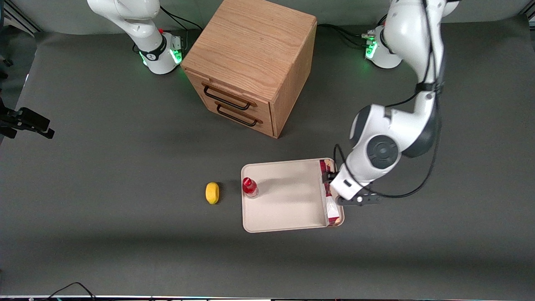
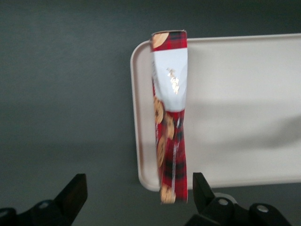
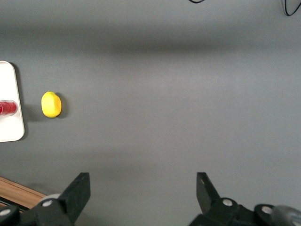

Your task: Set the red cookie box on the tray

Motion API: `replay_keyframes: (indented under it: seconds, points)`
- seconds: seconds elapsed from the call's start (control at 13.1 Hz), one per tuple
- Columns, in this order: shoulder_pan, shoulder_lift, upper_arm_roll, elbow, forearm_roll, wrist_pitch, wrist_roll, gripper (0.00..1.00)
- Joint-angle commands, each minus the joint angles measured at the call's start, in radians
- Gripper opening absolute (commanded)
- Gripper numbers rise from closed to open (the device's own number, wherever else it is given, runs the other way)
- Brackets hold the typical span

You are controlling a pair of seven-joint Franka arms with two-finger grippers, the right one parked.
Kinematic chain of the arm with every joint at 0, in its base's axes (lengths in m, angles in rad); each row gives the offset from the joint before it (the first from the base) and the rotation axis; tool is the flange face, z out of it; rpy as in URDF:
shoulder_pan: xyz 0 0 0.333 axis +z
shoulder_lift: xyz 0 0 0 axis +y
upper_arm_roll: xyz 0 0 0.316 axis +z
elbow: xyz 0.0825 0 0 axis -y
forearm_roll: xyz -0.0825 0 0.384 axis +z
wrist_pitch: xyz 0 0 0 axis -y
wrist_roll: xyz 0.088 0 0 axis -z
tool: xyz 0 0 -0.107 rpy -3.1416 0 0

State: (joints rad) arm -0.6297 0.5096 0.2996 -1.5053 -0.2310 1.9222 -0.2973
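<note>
Front view, high above, you look steeply down on the whole table (image 1: pixel 104 175), left wrist view, close, facing straight down past the gripper (image 2: pixel 138 197) onto the tray (image 2: pixel 244 117) edge, right wrist view, downward too, sharing tray (image 3: pixel 9 127) and lemon (image 3: pixel 51 104) with the front view.

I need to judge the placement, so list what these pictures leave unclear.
- Front view: the working arm's wrist covers the tool and the middle of the red cookie box.
- Left wrist view: the picture's edge cuts off the tray.
- Whether the box lies flat or leans on the rim cannot be told.
</note>
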Motion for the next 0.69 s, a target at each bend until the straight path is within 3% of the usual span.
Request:
replay_keyframes:
  seconds: [0.0,0.23,0.61]
  points:
    - [0.051,-0.175,0.045,-0.035,0.005,-0.188,0.157,1.00]
    - [0.081,-0.252,0.189,-0.036,0.044,-0.302,0.404,1.00]
    - [0.050,-0.391,0.213,-0.159,0.165,-0.316,0.331,1.00]
